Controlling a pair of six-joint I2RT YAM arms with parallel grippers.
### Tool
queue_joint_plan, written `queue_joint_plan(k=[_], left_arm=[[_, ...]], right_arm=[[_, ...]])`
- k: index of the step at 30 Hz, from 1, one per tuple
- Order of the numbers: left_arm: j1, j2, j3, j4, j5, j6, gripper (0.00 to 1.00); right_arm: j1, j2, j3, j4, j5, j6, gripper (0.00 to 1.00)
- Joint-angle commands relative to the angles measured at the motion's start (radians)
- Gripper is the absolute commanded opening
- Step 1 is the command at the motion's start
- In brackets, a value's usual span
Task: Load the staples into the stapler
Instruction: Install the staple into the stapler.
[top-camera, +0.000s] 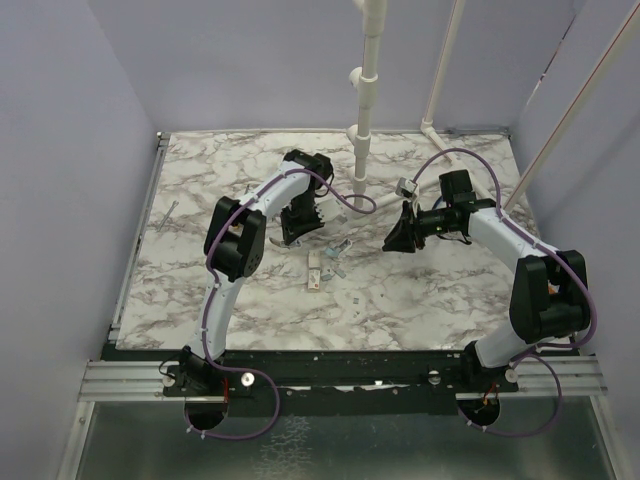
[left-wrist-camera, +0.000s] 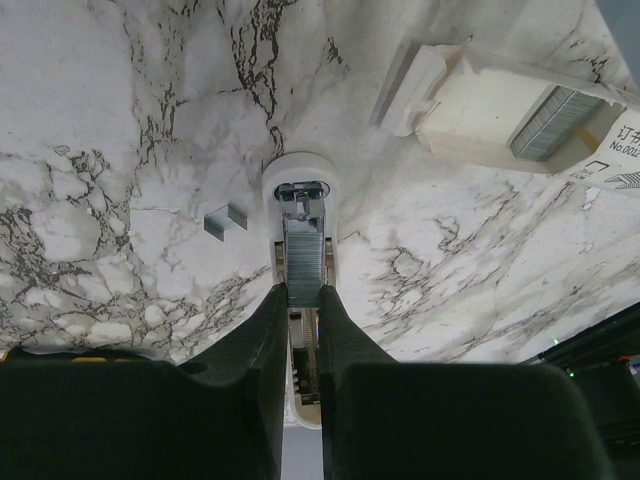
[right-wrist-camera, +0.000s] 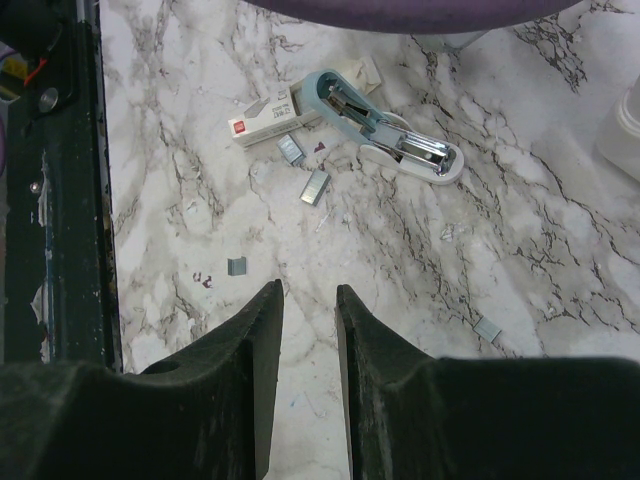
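strip pinched over the open stapler, seating it comes next

the left gripper (left-wrist-camera: 303, 295) has its black fingers drawn narrow on one end of a short silvery-grey ribbed metal strip of staples (left-wrist-camera: 303, 255). the strip points away from the fingers, in line with the metal channel of the small white and pale-blue plastic stapler (left-wrist-camera: 300, 172). the stapler lies opened on the grey-veined white marble-pattern table (right-wrist-camera: 520, 260), between the two arms. i cannot tell whether the strip already sits in the channel or hangs just above it.

as i read it, the step in hand is the insertion itself. the next move calls for keeping the strip square to the channel and lowering it until it lies flat inside. then the fingers let go, and the lid has yet to be shut. a tilted strip would probably catch on the channel wall.

the right gripper (right-wrist-camera: 310, 290) hovers apart from the stapler, its fingers parted with nothing between them.

counted:
- two staplers
- one strip in the left fingers
- four loose short grey staple bits (right-wrist-camera: 316, 187) scattered on the table in the right wrist view
- one white cardboard staple box (right-wrist-camera: 265, 118) with a red mark, just beside the other stapler
- two grippers
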Motion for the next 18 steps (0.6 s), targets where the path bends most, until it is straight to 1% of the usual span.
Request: queue_joint_plan(k=[1, 18], left_arm=[[-0.01, 0.014, 0.002, -0.016, -0.013, 0.013, 0.0], [-0.013, 0.024, 0.025, -0.013, -0.02, 0.015, 0.0]], right_arm=[[0.001, 0.014, 0.023, -0.029, -0.011, -0.014, 0.32], [0.001, 0.016, 0.027, -0.03, -0.013, -0.014, 0.32]])
